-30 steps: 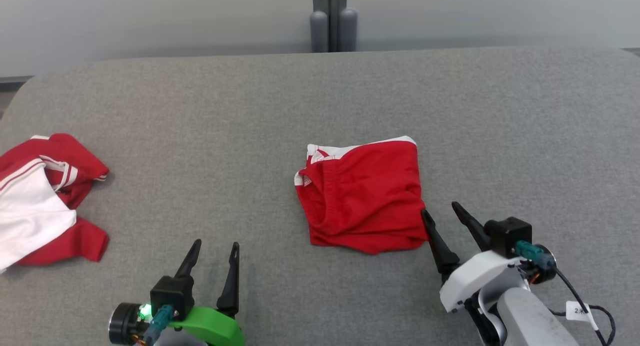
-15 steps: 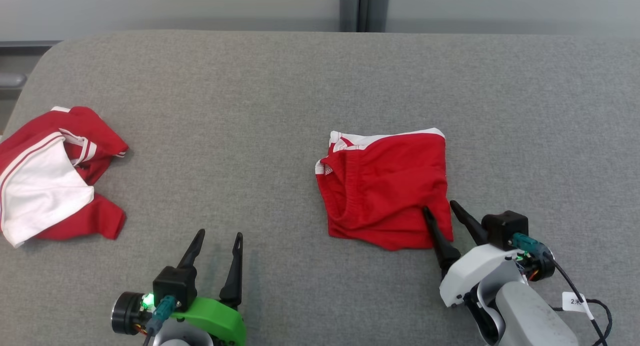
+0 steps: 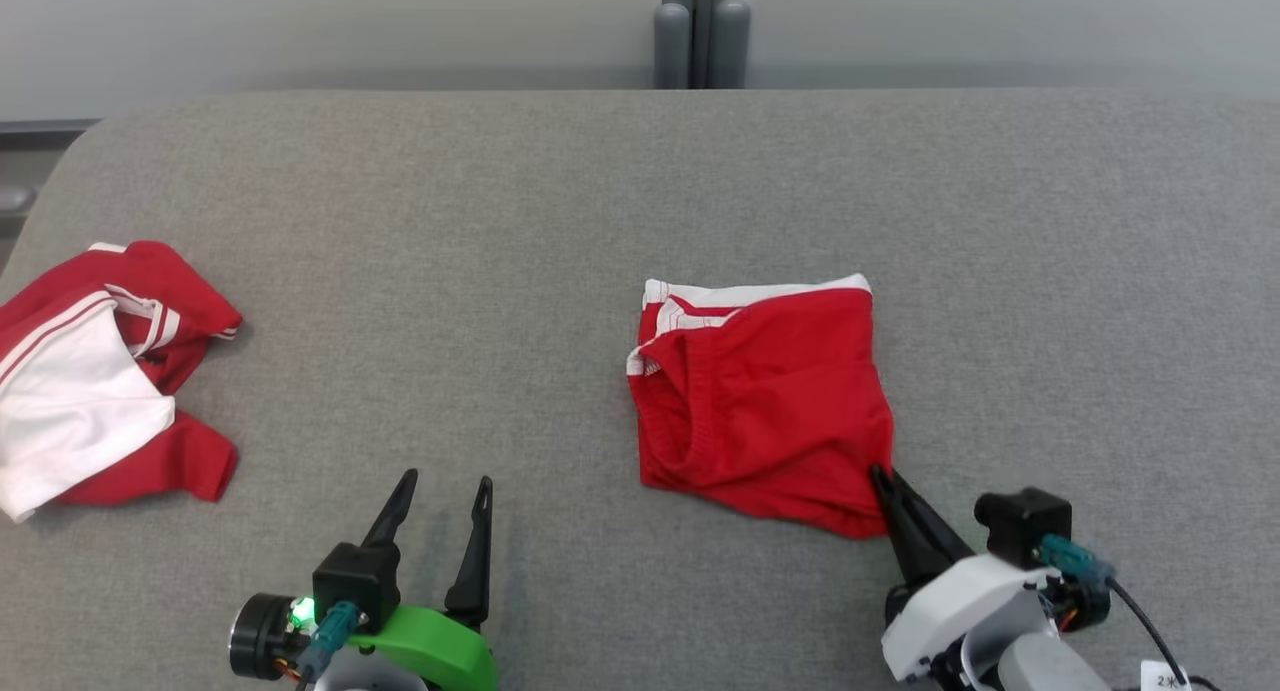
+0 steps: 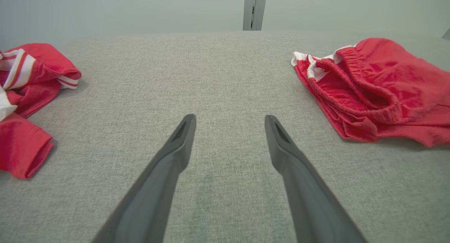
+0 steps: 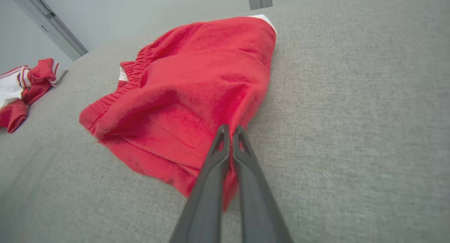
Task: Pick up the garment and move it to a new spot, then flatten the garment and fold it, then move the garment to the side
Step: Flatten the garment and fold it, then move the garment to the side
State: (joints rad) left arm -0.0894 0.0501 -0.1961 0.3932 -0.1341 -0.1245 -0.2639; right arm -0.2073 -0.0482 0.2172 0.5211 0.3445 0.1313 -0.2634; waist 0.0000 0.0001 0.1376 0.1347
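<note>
The left fingers [image 3: 474,541] stand spread and empty, well apart from the garment [image 3: 770,411]; the garment lies folded right of centre on the surface [image 3: 560,221]; the right fingers [image 3: 908,519], pressed together, pinch its near right corner, with the cloth stretching away and leftward from them; judged the right arm's move.

Wide open grey surface [image 3: 450,271] between the red shorts [image 3: 770,411] and the crumpled jersey [image 3: 90,371] (far left)
</note>
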